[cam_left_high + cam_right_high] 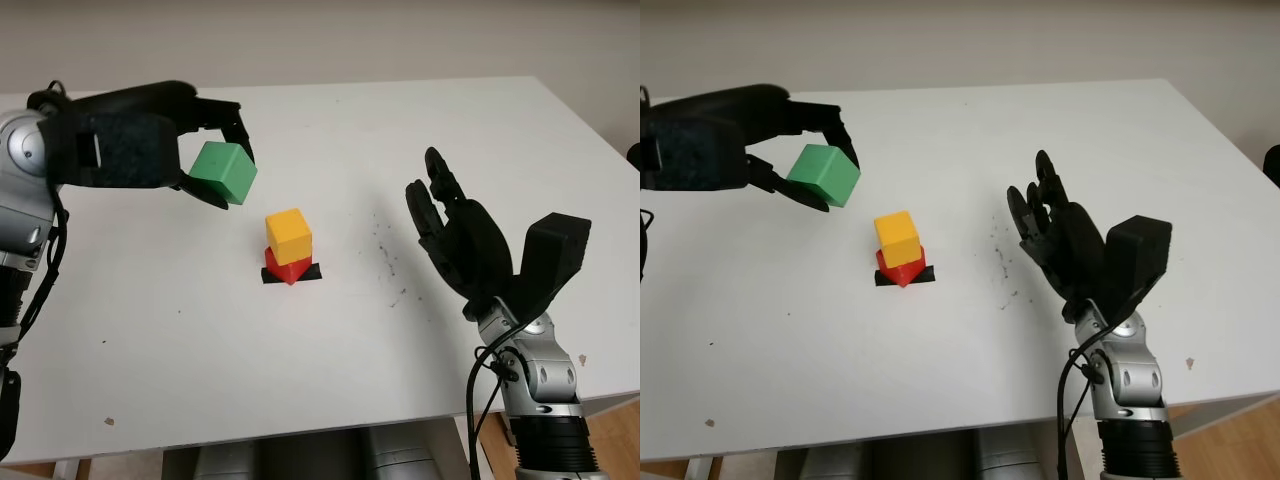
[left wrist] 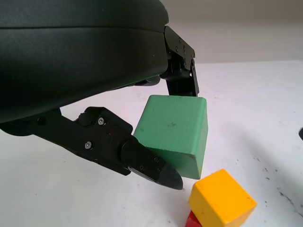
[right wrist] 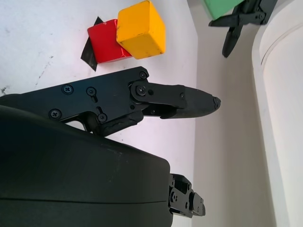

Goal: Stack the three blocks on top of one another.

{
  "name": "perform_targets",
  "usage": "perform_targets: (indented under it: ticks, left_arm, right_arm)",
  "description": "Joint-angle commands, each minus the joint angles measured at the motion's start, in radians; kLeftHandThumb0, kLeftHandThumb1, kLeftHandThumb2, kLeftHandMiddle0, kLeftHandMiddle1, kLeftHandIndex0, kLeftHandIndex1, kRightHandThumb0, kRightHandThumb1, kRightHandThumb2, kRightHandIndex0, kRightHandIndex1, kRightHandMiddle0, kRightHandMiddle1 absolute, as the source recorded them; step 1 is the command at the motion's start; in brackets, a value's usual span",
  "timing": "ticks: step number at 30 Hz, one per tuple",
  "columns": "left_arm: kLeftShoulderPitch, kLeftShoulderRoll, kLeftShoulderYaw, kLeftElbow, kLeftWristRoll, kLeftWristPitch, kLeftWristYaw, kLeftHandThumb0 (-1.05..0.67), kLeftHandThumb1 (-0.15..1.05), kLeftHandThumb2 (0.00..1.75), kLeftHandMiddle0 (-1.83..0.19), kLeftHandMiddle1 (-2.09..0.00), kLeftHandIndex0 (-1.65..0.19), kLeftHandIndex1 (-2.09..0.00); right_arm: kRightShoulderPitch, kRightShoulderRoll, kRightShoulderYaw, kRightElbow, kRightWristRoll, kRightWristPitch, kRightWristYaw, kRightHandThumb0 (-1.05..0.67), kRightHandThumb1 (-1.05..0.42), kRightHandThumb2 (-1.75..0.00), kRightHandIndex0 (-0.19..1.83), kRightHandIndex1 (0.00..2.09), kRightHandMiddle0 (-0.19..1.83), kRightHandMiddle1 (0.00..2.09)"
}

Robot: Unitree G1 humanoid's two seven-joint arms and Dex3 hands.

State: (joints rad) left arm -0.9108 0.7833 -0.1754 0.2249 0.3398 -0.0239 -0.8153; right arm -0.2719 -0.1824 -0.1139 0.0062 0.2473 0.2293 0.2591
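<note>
- While no readable writing showed on any block, the left hand (image 1: pixel 205 150) gripped the green block (image 1: pixel 225 171) between its fingers, raised off the white table (image 1: pixel 330 380), up and left of the stack.
- The yellow block (image 1: pixel 289 235) sat on the red block (image 1: pixel 283 267), over a black tape mark (image 1: pixel 312 272).
- The right hand (image 1: pixel 455 235) was open, held upright, well right of the stack, holding nothing.

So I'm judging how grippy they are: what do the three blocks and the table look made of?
Green block, held by the left hand: probably painted wood, matte, with small dark specks and softened edges. Yellow block and red block: likely the same, slight sheen. Table: smooth white laminate, apparently, scuffed with dark marks. The right hand is open beside the stack.
</note>
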Motion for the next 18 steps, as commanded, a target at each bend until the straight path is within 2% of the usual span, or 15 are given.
perform_targets:
  ticks: [1, 12, 18]
  left_arm:
    - [-0.051, -0.024, -0.017, 0.024, -0.004, -0.006, -0.009, -0.39, 0.95, 0.05, -0.24, -0.05, -0.42, -1.48]
    - [-0.136, -0.103, -0.089, 0.17, 0.03, -0.114, -0.009, -0.33, 0.93, 0.05, -0.28, -0.07, -0.38, -1.63]
    - [-0.132, -0.14, -0.097, 0.156, 0.006, -0.102, -0.058, -0.36, 0.93, 0.05, -0.25, -0.05, -0.39, -1.58]
  right_arm:
    - [-0.013, 0.005, -0.001, 0.01, 0.004, -0.031, 0.012, -0.67, -1.05, -0.57, -0.19, 0.0, -0.19, 0.0]
    - [-0.021, 0.013, -0.001, 0.046, -0.003, -0.074, 0.013, -0.67, -1.05, -0.62, -0.19, 0.0, -0.19, 0.01]
    - [-0.023, 0.005, 0.009, 0.053, -0.018, -0.074, 0.013, -0.68, -1.05, -0.61, -0.19, 0.0, -0.19, 0.0]
